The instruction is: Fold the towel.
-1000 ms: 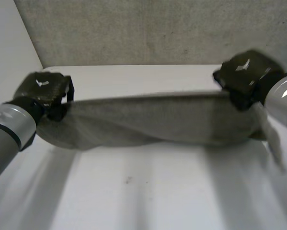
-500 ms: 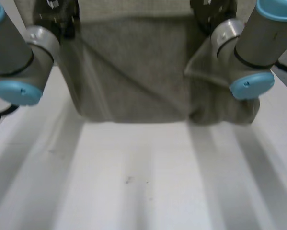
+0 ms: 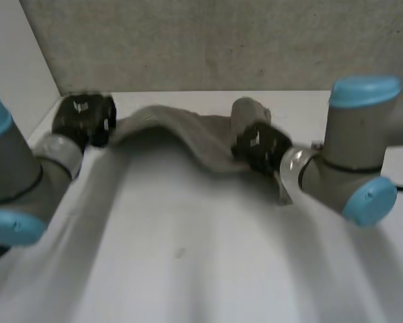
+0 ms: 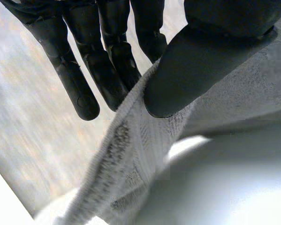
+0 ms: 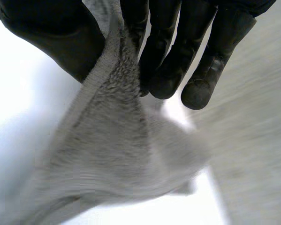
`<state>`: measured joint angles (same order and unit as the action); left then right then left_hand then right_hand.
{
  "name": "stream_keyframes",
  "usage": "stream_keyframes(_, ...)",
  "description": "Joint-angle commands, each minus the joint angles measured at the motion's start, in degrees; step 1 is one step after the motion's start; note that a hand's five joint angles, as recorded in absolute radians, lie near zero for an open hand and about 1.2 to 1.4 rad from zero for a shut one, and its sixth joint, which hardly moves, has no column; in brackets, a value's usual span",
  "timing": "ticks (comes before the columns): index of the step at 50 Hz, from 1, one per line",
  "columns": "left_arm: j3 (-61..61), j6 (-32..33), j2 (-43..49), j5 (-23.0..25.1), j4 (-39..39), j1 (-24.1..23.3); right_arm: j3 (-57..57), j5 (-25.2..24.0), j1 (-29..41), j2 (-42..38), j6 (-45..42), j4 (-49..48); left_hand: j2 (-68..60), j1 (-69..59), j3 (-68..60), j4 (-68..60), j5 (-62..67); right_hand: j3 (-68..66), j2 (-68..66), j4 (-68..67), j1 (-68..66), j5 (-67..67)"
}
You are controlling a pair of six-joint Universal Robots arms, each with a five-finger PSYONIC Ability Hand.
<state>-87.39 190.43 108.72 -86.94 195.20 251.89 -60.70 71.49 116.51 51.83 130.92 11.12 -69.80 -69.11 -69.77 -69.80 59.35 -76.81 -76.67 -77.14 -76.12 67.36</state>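
Grey towel (image 3: 188,134) stretched between two black robot hands over the far part of a white table (image 3: 188,262).

Pinched at its left end by the left hand (image 3: 87,120), far left on the table near the corner; seen from the left wrist, thumb pressed down on the ribbed edge of the towel (image 4: 140,159), fingers (image 4: 84,70) straight behind the cloth. Pinched at its right end by the right hand (image 3: 260,148), right of centre and a little nearer; seen from the right wrist, edge of the towel (image 5: 112,154) clamped between thumb and fingers (image 5: 178,56), the rest hanging loose below the fingertips. Humped up beside the left hand, sloping down to the right hand, a fold standing up just behind that hand. Hard to tell whether touching the table anywhere. Grey arms with light-blue caps at both sides, left arm (image 3: 16,182) and right arm (image 3: 352,161).
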Motion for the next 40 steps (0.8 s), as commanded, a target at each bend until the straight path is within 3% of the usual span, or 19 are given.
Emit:
stream_keyframes(1,-11.1,2.5,-0.7,0.9,1.8,1.0,-8.8,0.8,-0.1,-2.7,-5.1,0.7,-10.2,-10.9,-10.2,-10.2,10.6,-3.2,-3.3,-2.9,-3.9,2.6)
stream_keyframes(4,-13.5,4.5,-1.1,0.9,4.0,2.1,-9.8,1.1,-0.2,-2.9,-2.2,-0.9,-10.2,-10.9,-10.2,-10.2,10.6,-1.4,-1.5,-1.1,-2.1,0.9)
stream_keyframes(5,-14.4,5.2,-1.3,0.9,5.3,2.8,-10.1,1.5,-0.2,-2.9,1.2,-2.4,-10.2,-10.9,-10.2,-10.2,10.6,8.1,8.0,8.4,7.4,-8.6)
stream_keyframes(9,-15.1,5.7,-1.4,1.0,7.0,4.0,-11.2,3.0,-0.5,-2.2,9.0,-5.5,-10.2,-10.9,-10.2,-10.2,10.6,21.8,21.7,22.1,21.1,-22.4)
stream_keyframes(13,-15.0,5.5,-2.3,1.1,7.2,4.4,-13.6,7.5,-0.7,0.6,16.7,-8.2,-10.2,-10.9,-10.2,-10.2,10.6,41.7,41.6,42.1,41.1,-42.3)
stream_keyframes(19,-15.2,5.3,-3.6,1.0,7.3,4.8,-18.3,10.5,-1.5,4.6,22.5,-10.8,-10.2,-10.9,-10.2,-10.2,10.6,56.1,55.9,56.4,55.4,-56.6)
stream_keyframes(23,-15.2,5.2,-3.6,1.0,7.4,5.2,-21.5,10.5,-2.3,7.3,26.1,-12.3,-10.2,-10.9,-10.2,-10.2,10.6,57.0,56.8,57.3,56.3,-57.5)
stream_keyframes(31,-14.7,5.0,-4.6,0.9,7.2,7.9,-30.3,10.3,-7.7,14.7,43.3,-15.2,-10.2,-10.9,-10.2,-10.2,10.6,57.3,57.2,57.6,56.6,-57.9)
stream_keyframes(40,-14.9,4.9,-6.4,0.9,7.0,7.4,-34.3,10.3,-8.9,14.4,49.1,-15.3,-10.2,-10.9,-10.2,-10.2,10.6,57.8,57.7,58.1,57.1,-58.4)
